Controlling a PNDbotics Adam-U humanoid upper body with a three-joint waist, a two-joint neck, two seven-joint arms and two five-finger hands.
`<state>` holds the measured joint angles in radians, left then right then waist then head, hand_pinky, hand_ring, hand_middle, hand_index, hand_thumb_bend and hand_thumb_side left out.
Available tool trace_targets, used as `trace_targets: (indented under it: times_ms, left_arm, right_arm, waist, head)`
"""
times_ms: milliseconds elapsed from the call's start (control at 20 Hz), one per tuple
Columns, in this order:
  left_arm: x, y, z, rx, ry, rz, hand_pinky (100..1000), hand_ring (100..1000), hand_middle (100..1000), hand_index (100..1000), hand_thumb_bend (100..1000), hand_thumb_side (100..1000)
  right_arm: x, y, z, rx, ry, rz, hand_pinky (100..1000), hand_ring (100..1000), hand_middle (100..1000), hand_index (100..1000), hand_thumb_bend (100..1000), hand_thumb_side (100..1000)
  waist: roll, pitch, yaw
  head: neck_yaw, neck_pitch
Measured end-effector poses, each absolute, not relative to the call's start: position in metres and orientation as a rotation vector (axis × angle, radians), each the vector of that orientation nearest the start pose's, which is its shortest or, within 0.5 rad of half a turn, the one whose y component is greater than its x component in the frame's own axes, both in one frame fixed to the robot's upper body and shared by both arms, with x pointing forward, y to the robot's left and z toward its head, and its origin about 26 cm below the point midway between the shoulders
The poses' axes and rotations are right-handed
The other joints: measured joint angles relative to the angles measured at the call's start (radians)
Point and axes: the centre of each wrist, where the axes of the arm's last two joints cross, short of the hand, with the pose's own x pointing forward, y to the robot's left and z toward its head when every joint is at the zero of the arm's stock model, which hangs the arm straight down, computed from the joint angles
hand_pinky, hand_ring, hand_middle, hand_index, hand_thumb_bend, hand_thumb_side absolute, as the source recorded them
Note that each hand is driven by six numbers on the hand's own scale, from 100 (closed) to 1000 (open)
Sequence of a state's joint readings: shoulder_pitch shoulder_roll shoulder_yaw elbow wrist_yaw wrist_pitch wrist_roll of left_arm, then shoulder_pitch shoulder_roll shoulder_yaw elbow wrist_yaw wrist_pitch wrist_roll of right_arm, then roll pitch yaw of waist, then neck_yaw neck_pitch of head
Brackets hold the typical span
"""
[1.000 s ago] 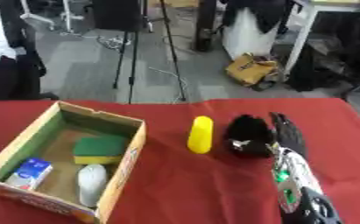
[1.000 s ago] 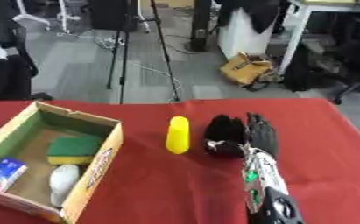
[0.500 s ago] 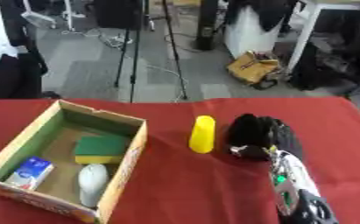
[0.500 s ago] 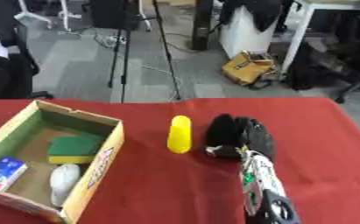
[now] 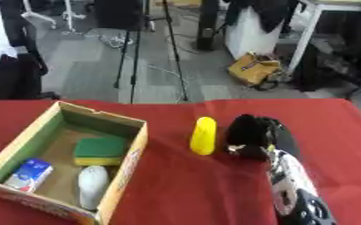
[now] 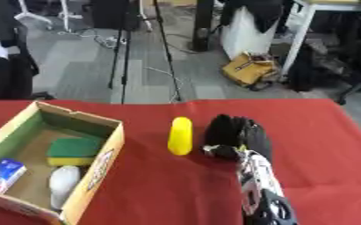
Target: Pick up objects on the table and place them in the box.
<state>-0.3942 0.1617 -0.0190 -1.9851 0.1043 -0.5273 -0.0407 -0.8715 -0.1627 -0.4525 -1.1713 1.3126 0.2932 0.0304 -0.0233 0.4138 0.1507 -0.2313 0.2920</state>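
Observation:
An oblong yellow object (image 5: 203,135) lies on the red table (image 5: 175,189), to the right of the box. Just right of it sits a rounded black object (image 5: 243,128). My right hand (image 5: 280,137) comes in from the lower right, its fingers open against the black object's right side and its thumb at the near side. The open cardboard box (image 5: 32,133) stands at the left and holds a green and yellow sponge (image 5: 100,150), a blue and white pack (image 5: 29,174) and a white rounded thing (image 5: 92,185). My left hand is out of sight.
The table's far edge runs across the middle of the view. Beyond it on the grey floor stand tripod legs (image 5: 134,52) and a yellow-brown bag (image 5: 254,68). A person in a white top sits at the far left.
My right hand has shifted left onto the black object, and its fingers are still open. The yellow object and box have not moved.

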Motion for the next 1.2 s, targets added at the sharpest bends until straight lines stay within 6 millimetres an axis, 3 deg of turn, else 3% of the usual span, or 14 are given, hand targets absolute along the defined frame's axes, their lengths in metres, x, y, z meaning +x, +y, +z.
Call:
trace_targets:
  times_ms: [600, 1200]
  left_arm:
    - [0.3095, 0.2191, 0.2117, 0.264, 3.374, 0.292, 928, 912, 870, 845, 100, 881]
    - [0.3095, 0.2191, 0.2117, 0.275, 3.375, 0.291, 930, 913, 872, 844, 100, 883]
  right_arm:
    - [0.4574, -0.2954, 0.2, -1.337, -1.358, 0.397, 834, 901, 832, 898, 885, 473]
    - [0.4577, -0.2975, 0.1994, -1.384, -1.383, 0.362, 806, 859, 780, 839, 810, 507]
  waist:
    - [0.0, 0.001, 0.003]
    - [0.0, 0.002, 0.0]
  head:
    - [-0.002, -0.006]
    - [-0.01, -0.006]
